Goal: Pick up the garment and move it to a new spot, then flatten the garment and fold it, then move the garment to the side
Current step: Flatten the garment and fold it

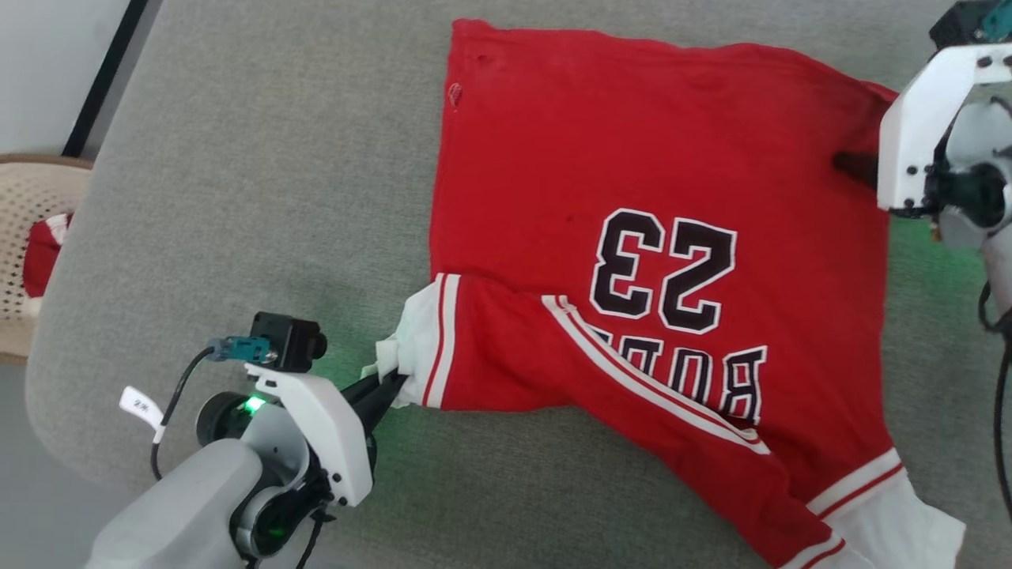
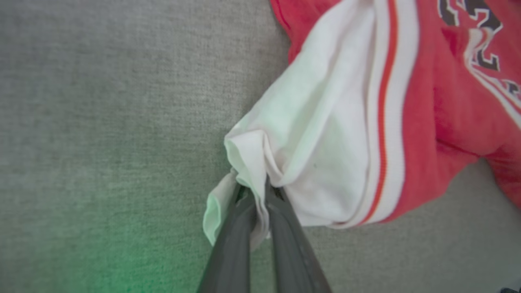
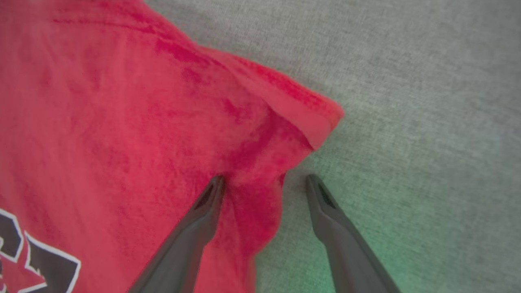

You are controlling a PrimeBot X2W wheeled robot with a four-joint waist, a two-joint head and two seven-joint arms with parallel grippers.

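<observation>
Dark fingers of the left claw were clamped on the white sleeve cuff of the garment. The right claw stood open, one finger on a red corner, the other on the grey cushion beside it. The garment lay spread between both claws, lettering up.

The shirt is thin, matt cloth, softly creased. The cushion is coarse grey weave. The left gripper has matt dark fingers and a glossy white plastic shell.
</observation>
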